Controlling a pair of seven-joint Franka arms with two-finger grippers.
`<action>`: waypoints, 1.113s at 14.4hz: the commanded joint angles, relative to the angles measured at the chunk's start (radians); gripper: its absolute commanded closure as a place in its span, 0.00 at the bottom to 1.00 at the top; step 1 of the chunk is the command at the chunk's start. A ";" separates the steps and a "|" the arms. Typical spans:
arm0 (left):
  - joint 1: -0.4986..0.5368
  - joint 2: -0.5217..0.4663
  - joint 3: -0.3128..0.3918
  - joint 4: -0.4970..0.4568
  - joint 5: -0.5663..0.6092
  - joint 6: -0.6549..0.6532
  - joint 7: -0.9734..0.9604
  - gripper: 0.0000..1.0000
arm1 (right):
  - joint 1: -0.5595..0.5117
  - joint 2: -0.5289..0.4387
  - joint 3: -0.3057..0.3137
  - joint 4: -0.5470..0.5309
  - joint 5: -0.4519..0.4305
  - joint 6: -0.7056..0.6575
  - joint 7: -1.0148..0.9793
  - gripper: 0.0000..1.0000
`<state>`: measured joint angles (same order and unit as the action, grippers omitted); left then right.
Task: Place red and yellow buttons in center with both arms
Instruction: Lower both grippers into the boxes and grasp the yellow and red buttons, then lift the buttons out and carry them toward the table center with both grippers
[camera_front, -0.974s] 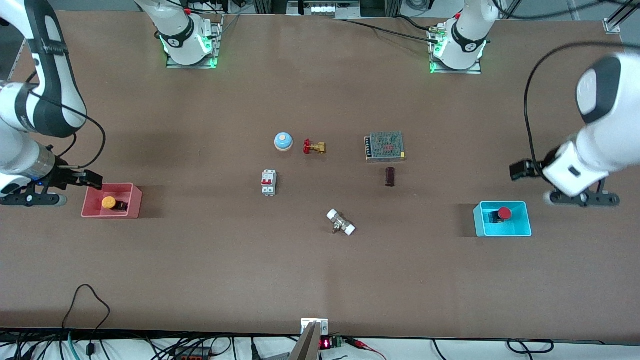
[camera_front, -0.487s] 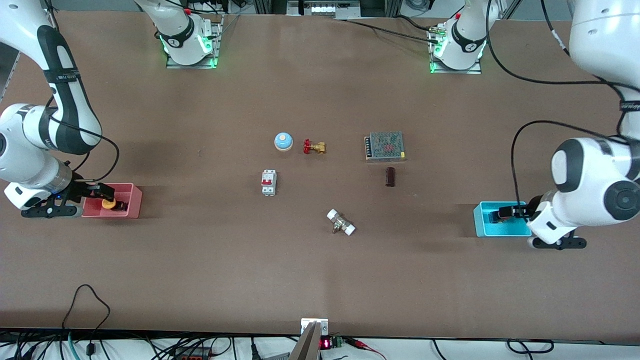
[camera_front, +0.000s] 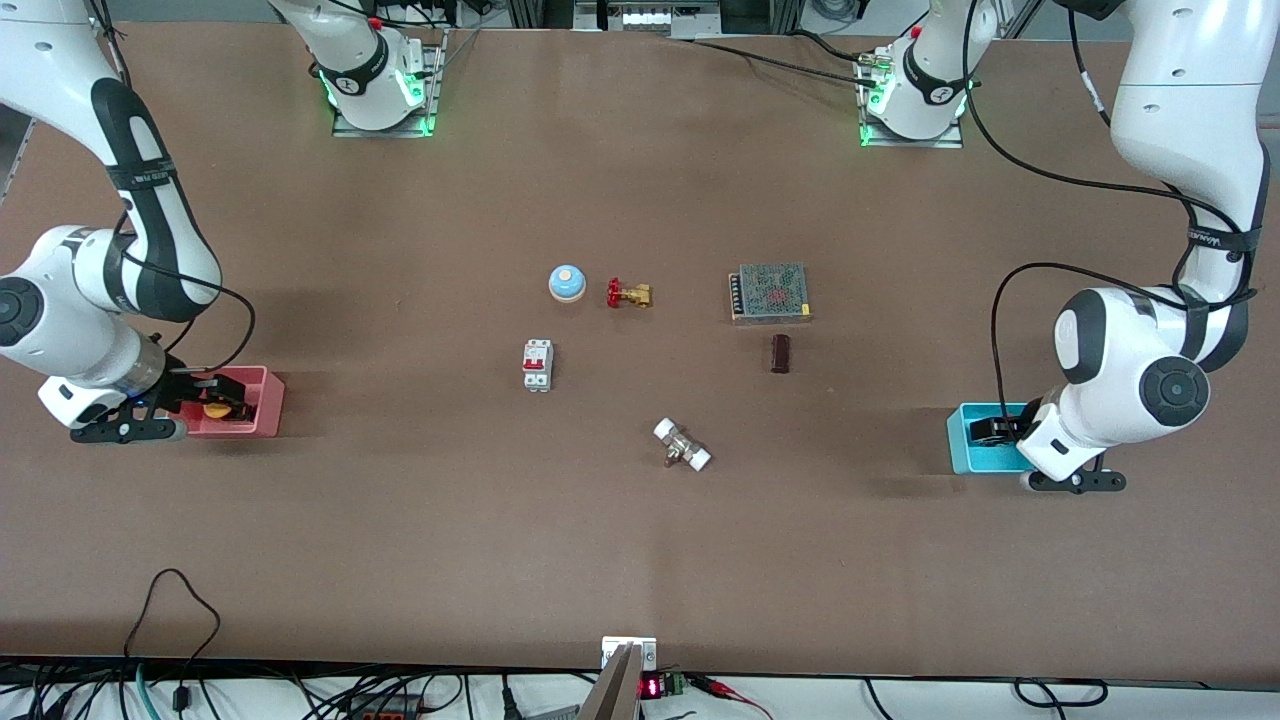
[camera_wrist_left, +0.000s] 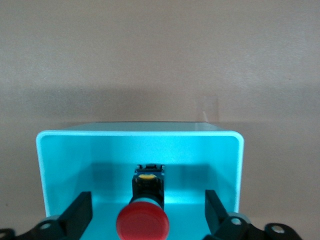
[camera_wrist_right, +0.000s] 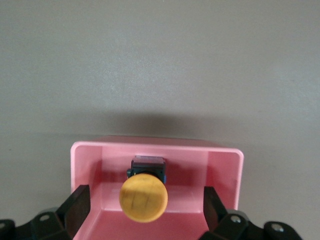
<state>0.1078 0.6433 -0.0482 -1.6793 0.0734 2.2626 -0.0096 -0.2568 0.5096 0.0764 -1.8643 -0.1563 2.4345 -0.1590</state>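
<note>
While both arms sit at their own ends of the tabletop (camera_front: 640, 560), each claw is down in a bin. The left claw (camera_wrist_left: 145, 220) hangs wide open in the light-blue bin (camera_wrist_left: 50, 165), with the red button (camera_wrist_left: 143, 222) standing upright between the fingers (camera_wrist_left: 80, 212), touching neither. Same deal with the right claw (camera_wrist_right: 145, 212): spread wide in the pink bin (camera_wrist_right: 82, 160), yellow button (camera_wrist_right: 143, 199) between its fingers, not gripped. Nearer the bases, the middle holds a breaker (camera_front: 537, 364), bell (camera_front: 566, 282) and valve (camera_front: 628, 293).
</note>
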 joint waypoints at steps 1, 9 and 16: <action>0.020 0.019 -0.006 -0.019 0.017 0.054 0.020 0.28 | -0.013 0.027 0.010 0.002 -0.012 0.034 -0.011 0.00; 0.020 -0.013 -0.009 -0.005 0.017 0.037 0.019 0.74 | -0.030 0.055 0.010 0.000 -0.014 0.057 -0.033 0.00; -0.097 -0.091 -0.025 0.190 0.002 -0.299 -0.048 0.73 | -0.029 0.058 0.010 -0.004 -0.014 0.047 -0.036 0.48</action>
<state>0.0768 0.5532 -0.0769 -1.5509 0.0732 2.0414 -0.0137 -0.2738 0.5685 0.0763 -1.8642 -0.1597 2.4763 -0.1771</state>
